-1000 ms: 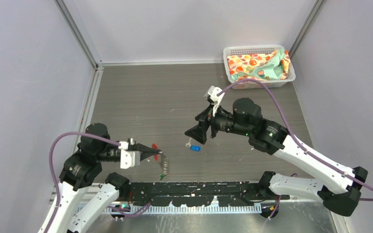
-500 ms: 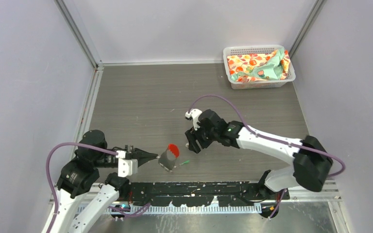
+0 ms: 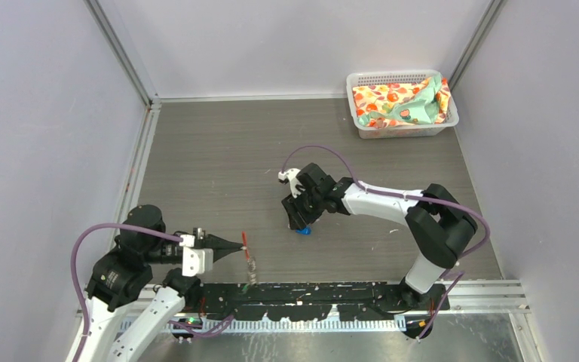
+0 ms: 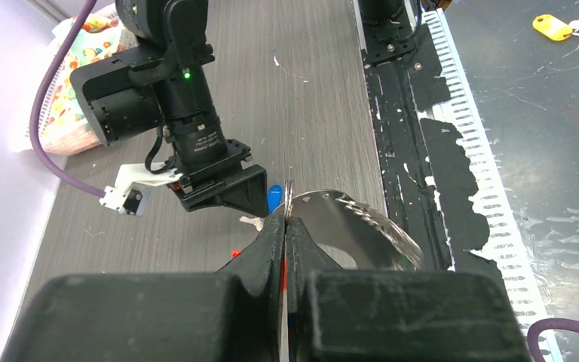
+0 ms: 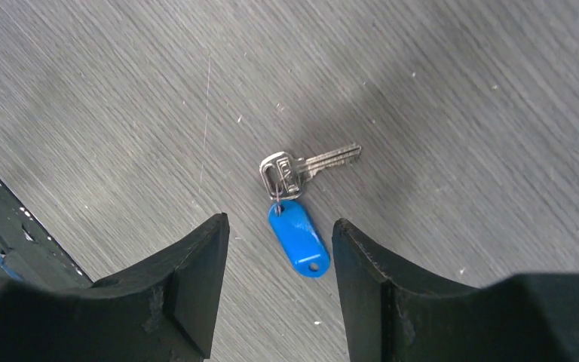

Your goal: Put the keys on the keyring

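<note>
My left gripper (image 3: 238, 244) is shut on the red tag (image 3: 244, 239) of the keyring (image 3: 251, 262), which hangs from it above the table's near edge. In the left wrist view the jaws (image 4: 286, 220) pinch the tag edge-on and the silvery ring (image 4: 362, 226) curves to their right. The blue-headed key (image 3: 304, 231) lies flat on the table. My right gripper (image 3: 298, 219) is open just above it. In the right wrist view the blue head (image 5: 298, 237) lies between the open fingers (image 5: 279, 225), with the silvery blade (image 5: 324, 160) beyond them. The green key is just visible at the bottom of the keyring in the top external view.
A white basket (image 3: 392, 75) with colourful cloth stands at the back right. The black rail (image 3: 309, 294) runs along the table's near edge. A yellow-tagged key (image 4: 552, 26) lies on the dark surface beyond that rail. The walls stand close on the left and right.
My right arm has reached down and left, and its open gripper now hovers over the blue key. The keyring in my left gripper has turned edge-on and hangs lower.
</note>
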Action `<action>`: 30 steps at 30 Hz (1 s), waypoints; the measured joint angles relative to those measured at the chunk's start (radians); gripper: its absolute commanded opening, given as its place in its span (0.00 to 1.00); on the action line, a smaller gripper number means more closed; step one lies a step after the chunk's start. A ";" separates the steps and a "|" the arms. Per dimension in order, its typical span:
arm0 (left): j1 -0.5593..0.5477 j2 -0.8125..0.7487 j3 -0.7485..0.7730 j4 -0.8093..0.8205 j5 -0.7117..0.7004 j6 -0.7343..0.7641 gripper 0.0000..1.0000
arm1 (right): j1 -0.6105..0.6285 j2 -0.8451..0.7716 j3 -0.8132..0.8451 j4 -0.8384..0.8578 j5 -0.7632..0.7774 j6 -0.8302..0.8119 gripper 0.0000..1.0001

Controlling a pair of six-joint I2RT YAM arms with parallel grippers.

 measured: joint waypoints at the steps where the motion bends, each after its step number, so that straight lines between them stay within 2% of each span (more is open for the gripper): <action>1: 0.000 0.000 0.000 0.000 0.000 0.000 0.00 | -0.005 0.009 0.007 0.004 -0.006 0.000 0.56; 21: 0.000 0.014 0.005 0.001 -0.002 -0.013 0.00 | 0.019 0.119 0.060 0.015 -0.076 0.039 0.55; 26: 0.000 0.024 0.010 0.002 -0.002 -0.013 0.00 | 0.039 0.126 0.066 0.017 -0.069 0.047 0.52; 30: 0.000 0.027 0.010 0.002 -0.003 -0.013 0.00 | 0.045 0.126 0.066 0.016 -0.050 0.051 0.44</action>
